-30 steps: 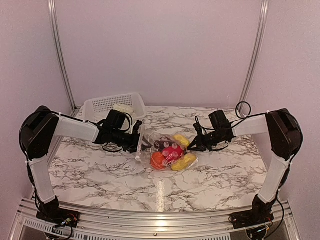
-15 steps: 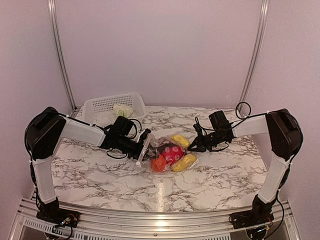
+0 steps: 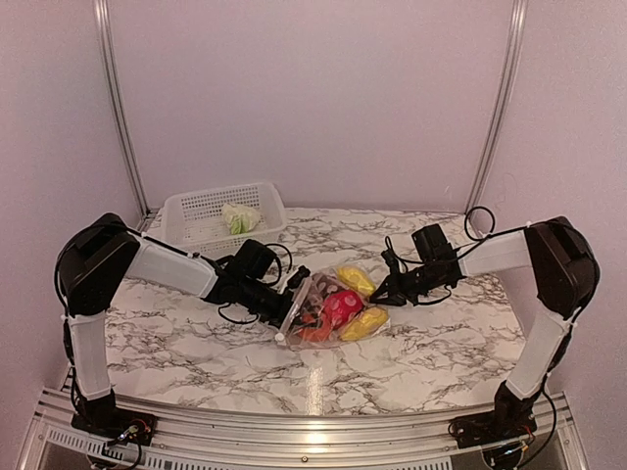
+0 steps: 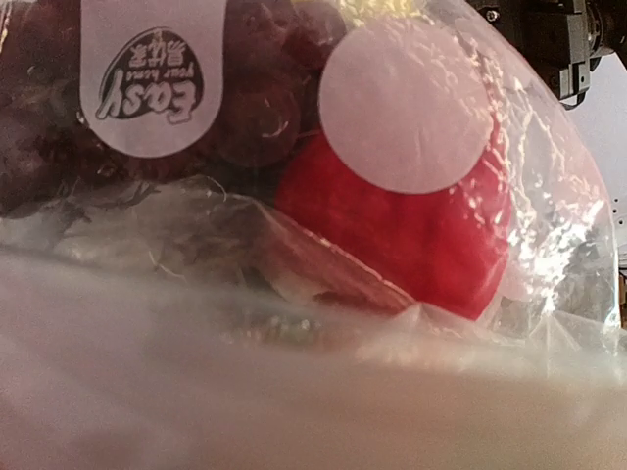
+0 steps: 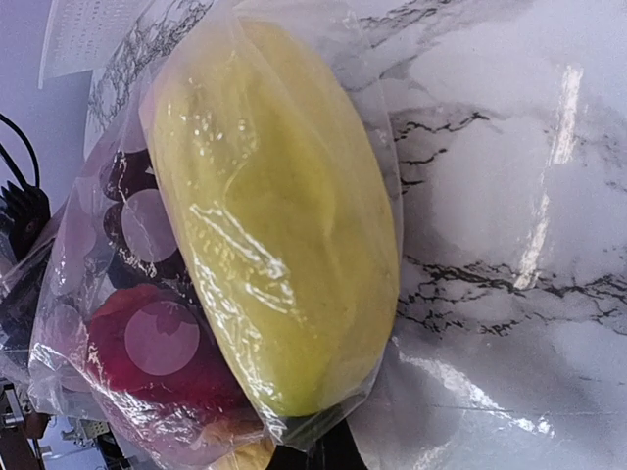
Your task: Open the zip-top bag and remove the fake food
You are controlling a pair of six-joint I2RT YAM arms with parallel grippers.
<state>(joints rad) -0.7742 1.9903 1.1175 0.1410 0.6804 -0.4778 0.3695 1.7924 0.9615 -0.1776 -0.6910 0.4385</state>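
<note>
Zip-top bag (image 3: 312,294) handling begins at the claws. The right claw (image 3: 376,294) meets it at the 3 o'clock edge and looks pinched on the film beside a yellow piece (image 5: 274,225). The left claw (image 3: 292,297) presses in at the 9 o'clock mouth, but plastic hides its fingers, so I cannot tell its state. The bag lies mid-worktop (image 3: 196,343) holding the fake food (image 3: 341,305): a red piece (image 4: 411,235) and grapes (image 4: 255,98) among it. I judge the film thin, crinkly, slippery and light, and the toys rigid and apt to roll. The best hold is probably the stiffer zip strip, one lip per claw. A white basket (image 3: 196,211) sits at 10 o'clock.
</note>
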